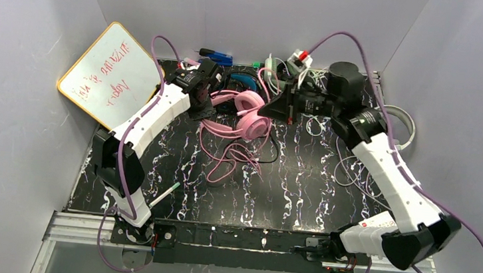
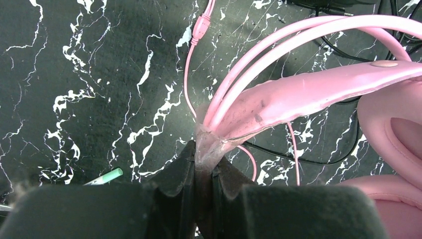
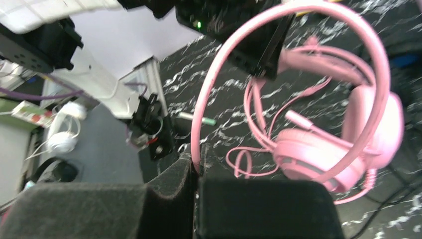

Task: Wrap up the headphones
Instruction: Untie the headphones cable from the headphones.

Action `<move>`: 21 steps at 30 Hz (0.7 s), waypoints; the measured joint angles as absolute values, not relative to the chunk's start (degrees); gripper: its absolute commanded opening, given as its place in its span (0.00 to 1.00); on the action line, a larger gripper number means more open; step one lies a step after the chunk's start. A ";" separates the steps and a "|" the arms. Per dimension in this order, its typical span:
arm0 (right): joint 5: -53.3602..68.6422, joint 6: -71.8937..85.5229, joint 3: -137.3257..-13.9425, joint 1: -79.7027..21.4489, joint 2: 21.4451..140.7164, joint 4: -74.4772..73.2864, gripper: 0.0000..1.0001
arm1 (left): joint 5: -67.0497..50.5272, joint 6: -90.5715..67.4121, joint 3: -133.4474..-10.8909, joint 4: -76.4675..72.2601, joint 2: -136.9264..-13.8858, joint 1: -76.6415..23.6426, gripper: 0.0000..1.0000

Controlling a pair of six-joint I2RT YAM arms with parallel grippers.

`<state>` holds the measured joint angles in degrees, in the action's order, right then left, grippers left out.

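At upper centre, the pink headphones (image 1: 244,113) are clamped by the headband (image 2: 308,94) in the closed left gripper (image 2: 203,169), the closed right gripper (image 3: 195,169) beside them, their cord (image 1: 226,158) lying loose on the desk (image 1: 300,196) just below.

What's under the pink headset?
Below the band of the pink headset: marbled tabletop, its pink cord and thin black cords. Anything beneath the ear cups is covered.

Headphones (image 1: 248,110) between left gripper (image 1: 203,108) and right gripper (image 1: 267,110), board (image 1: 108,73) far left
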<state>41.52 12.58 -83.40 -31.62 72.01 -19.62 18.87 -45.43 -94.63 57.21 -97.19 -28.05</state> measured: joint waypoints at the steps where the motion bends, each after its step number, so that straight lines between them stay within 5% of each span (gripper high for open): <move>1: 43.05 12.60 -83.40 -31.62 73.36 -20.86 0.01 | 18.87 -45.69 -94.63 57.12 -97.19 -28.08 0.00; 13: 56.60 6.28 -90.08 -38.24 79.96 -35.73 0.01 | 19.57 -48.69 -91.77 52.05 -94.08 -28.08 0.00; 21: 47.44 1.83 -93.12 -39.51 81.82 -47.81 0.01 | 29.71 -47.55 -93.17 51.48 -90.94 -28.08 0.00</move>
